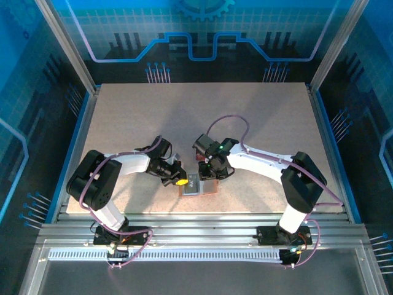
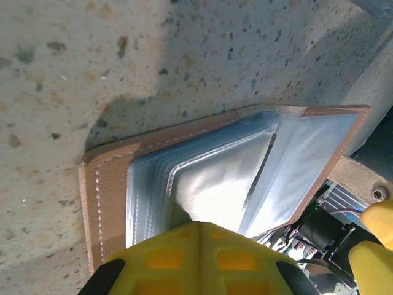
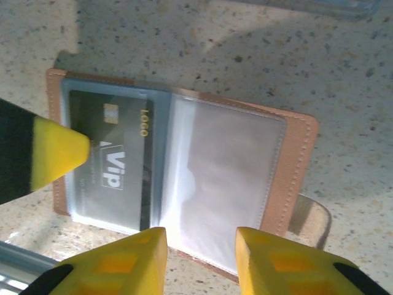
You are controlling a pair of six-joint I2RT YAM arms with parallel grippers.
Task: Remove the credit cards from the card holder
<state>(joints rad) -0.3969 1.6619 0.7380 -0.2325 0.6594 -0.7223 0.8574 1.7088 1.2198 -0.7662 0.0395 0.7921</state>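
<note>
The card holder (image 3: 298, 147) lies spread flat on the table (image 3: 344, 74), a dark credit card (image 3: 116, 184) in one clear sleeve (image 3: 161, 123), the closed left end effector (image 3: 58, 152) touching that sleeve, the right end effector (image 3: 196, 261) above it, jaws parted and empty

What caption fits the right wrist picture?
Open card holder, dark VIP card sleeved inside, right gripper open at its edge.

a robotics lab test cell: speckled table (image 1: 264, 123) edged with aluminium rails (image 1: 202, 236), walled in by blue circuit-pattern panels (image 1: 202, 31).
</note>
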